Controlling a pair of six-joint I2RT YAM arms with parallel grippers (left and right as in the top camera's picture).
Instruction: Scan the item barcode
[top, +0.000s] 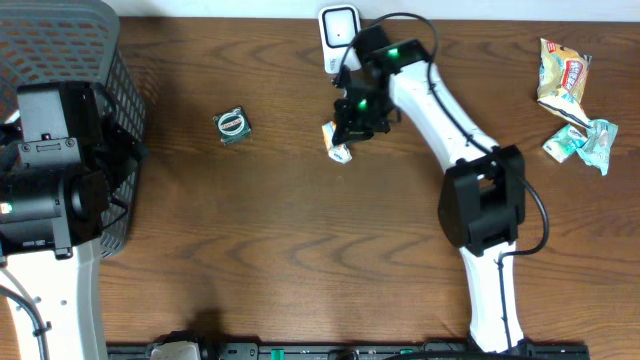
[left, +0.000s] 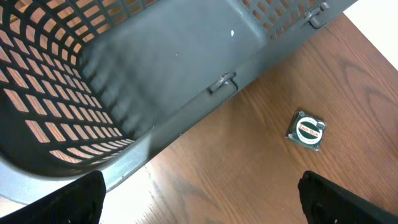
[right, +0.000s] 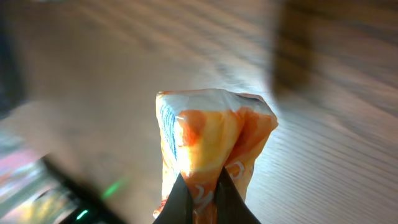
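Pinching the orange snack packet (right: 211, 137) by one end in our closed right hand (right: 200, 198), we held it near the scanner (top: 338, 28) at the tabletop's (top: 300, 250) far edge, presumably to show its barcode, while our left hand (left: 200, 202) hung wide open by the basket (left: 155, 74) at the left edge.

Overhead straight down — L wrist cam shares basket (left: 174, 56), tin (left: 306, 130).

Even indoor light, overhead sharp, right wrist background blurred behind orange packet (right: 211, 149)
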